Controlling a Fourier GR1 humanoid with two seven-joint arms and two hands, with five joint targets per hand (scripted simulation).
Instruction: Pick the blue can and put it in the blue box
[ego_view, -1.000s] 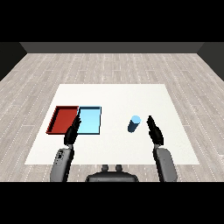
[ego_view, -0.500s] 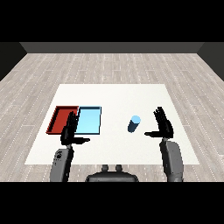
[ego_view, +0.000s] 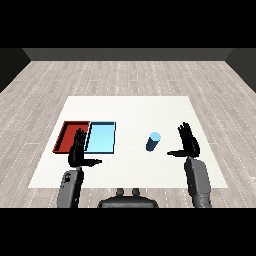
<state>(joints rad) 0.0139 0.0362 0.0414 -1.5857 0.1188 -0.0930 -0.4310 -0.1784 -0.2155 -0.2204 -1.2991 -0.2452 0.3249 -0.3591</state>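
Observation:
A blue can (ego_view: 153, 141) stands upright on the white table (ego_view: 130, 115), right of the light blue tray (ego_view: 101, 137). My right hand (ego_view: 188, 141) hovers to the can's right, a short gap away, fingers straight and spread, thumb pointing toward the can. My left hand (ego_view: 78, 149) is open too, hanging over the near edge where the red tray (ego_view: 71, 136) meets the light blue tray. Neither hand holds anything.
The red tray and the light blue tray lie side by side at the table's left. Grey plank floor surrounds the table.
My right hand has shifted right and opened wider, its palm now turned toward the can. The left hand has opened, its thumb now out to the right, and the can has stayed where it was.

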